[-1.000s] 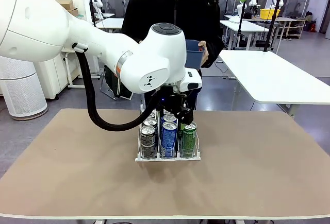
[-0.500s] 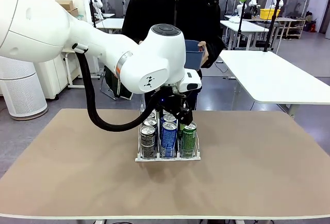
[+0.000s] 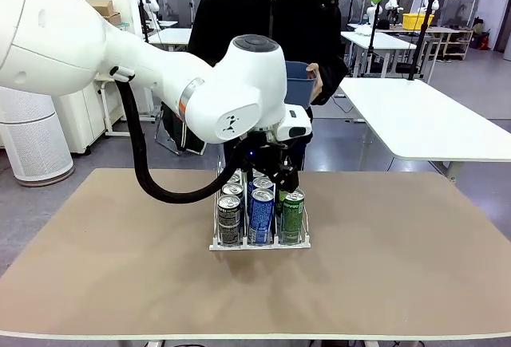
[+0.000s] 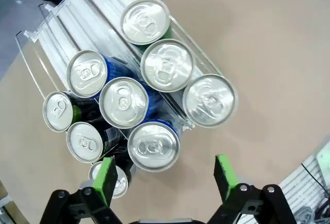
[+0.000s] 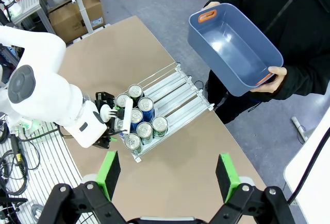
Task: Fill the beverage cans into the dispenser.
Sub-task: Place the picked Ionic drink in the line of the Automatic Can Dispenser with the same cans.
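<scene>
The dispenser (image 3: 259,242) sat near the middle of the tan worktop (image 3: 383,267), its open front toward the camera. Three beverage cans (image 3: 261,215) stood at the front, one per lane: black-and-silver on the left, blue in the middle, green on the right. More cans stood behind them in the lanes; the count was not readable. The left arm (image 3: 160,76) reached in from the left, wrist bent down over the rack, and the left gripper (image 3: 275,178) hung just above the rear cans; its jaws were fully open. A person (image 3: 271,20) in dark clothing stood at the far edge, holding a blue bin (image 3: 301,84).
</scene>
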